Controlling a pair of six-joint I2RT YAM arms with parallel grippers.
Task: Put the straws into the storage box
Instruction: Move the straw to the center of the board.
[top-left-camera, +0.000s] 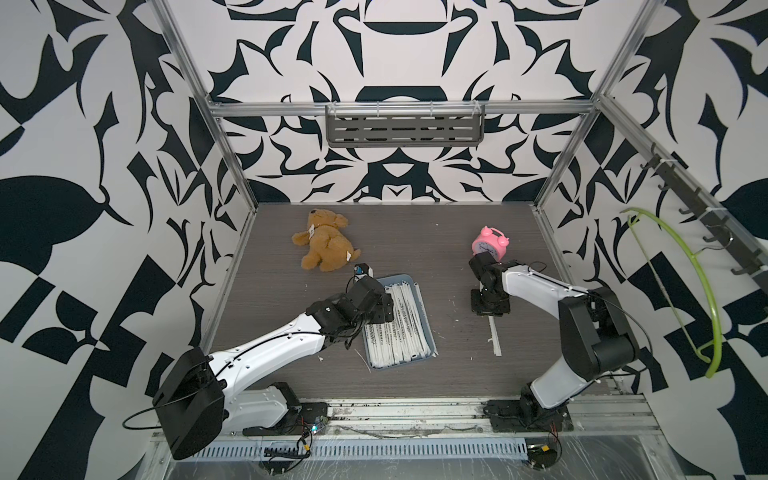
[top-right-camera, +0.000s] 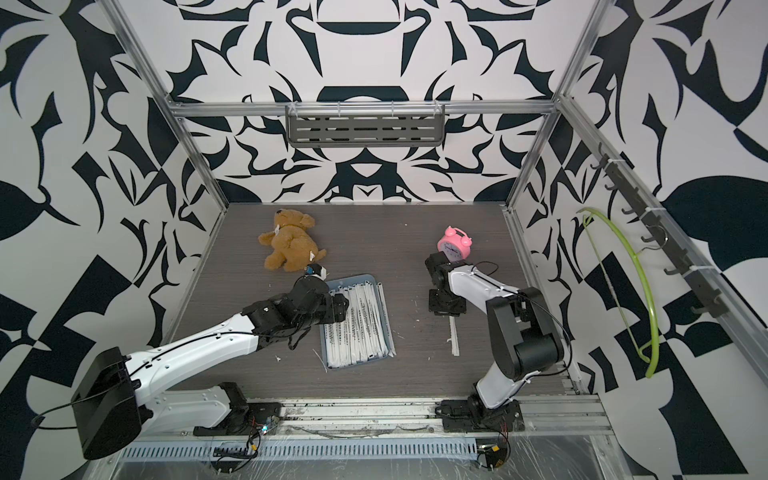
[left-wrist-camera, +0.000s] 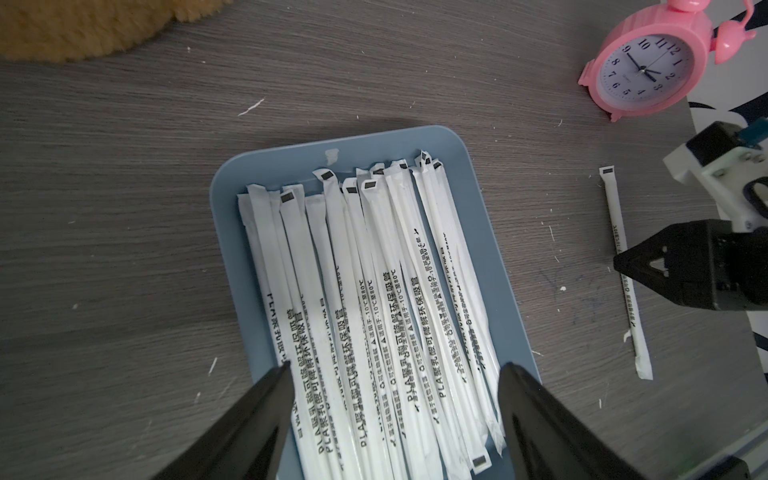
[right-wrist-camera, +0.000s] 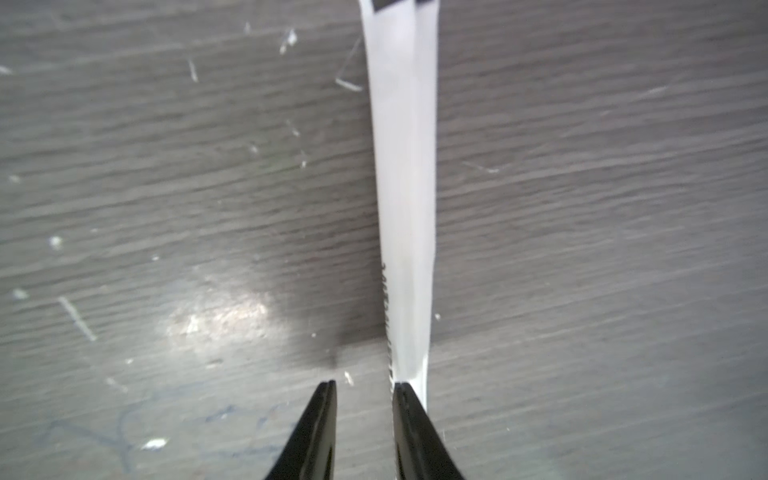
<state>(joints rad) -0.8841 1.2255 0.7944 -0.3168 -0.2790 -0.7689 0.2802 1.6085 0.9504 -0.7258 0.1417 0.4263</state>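
Here, right of the storage box (left-wrist-camera: 473, 216), a probably light, flimsy wrapped straw (right-wrist-camera: 405, 166) lies flat — right gripper (right-wrist-camera: 361, 384) narrowly parted, empty, one tip touching it; pinch mid-length.

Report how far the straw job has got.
Done: most white paper-wrapped straws lie in the shallow blue-grey plastic tray. In hand: the right gripper, jaws apart, is down near the middle of a wrapped straw on the table, not yet gripping. Remaining: that straw and one beside the tray. The left gripper hovers open over the tray.
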